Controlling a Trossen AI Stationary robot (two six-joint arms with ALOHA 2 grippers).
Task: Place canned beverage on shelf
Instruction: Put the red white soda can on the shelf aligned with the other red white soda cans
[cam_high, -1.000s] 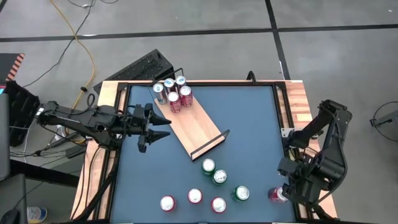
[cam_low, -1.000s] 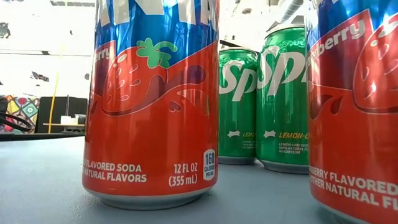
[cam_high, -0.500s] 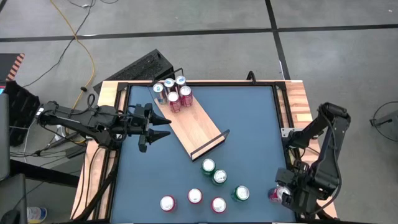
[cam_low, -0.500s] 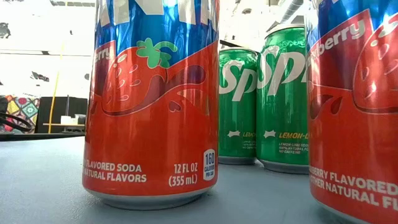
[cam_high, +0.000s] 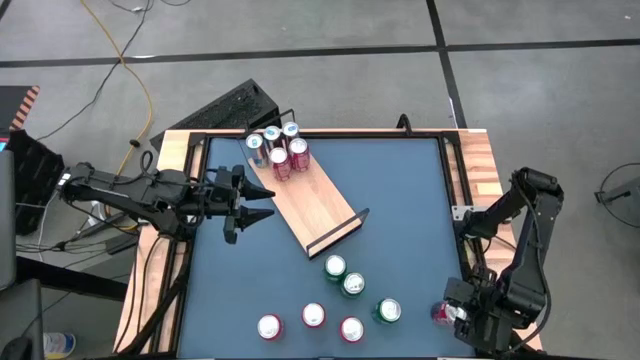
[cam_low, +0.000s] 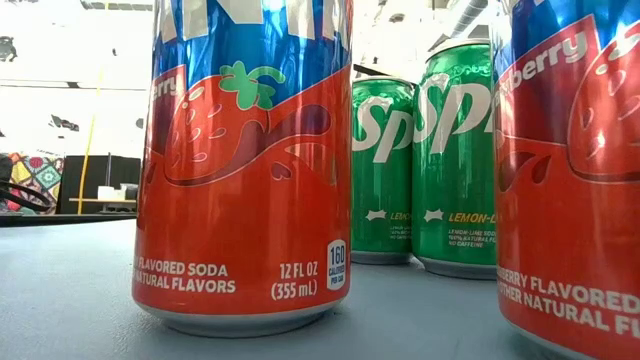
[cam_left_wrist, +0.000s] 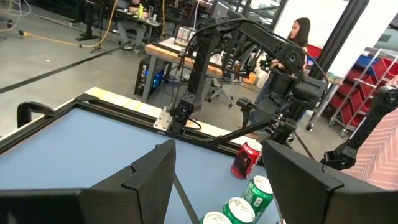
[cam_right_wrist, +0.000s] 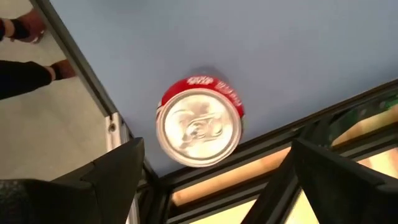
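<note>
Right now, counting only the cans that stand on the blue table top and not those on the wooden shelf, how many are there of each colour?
Green cans: 3
Red cans: 4
Total off the shelf: 7

Grey concrete floor (cam_high: 330, 25), yellow cable (cam_high: 140, 85)

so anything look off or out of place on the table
The shelf lies diagonally across the table, not squared to its edges. One red can stands alone at the right edge under the open right tool. Nothing spilled.
</note>
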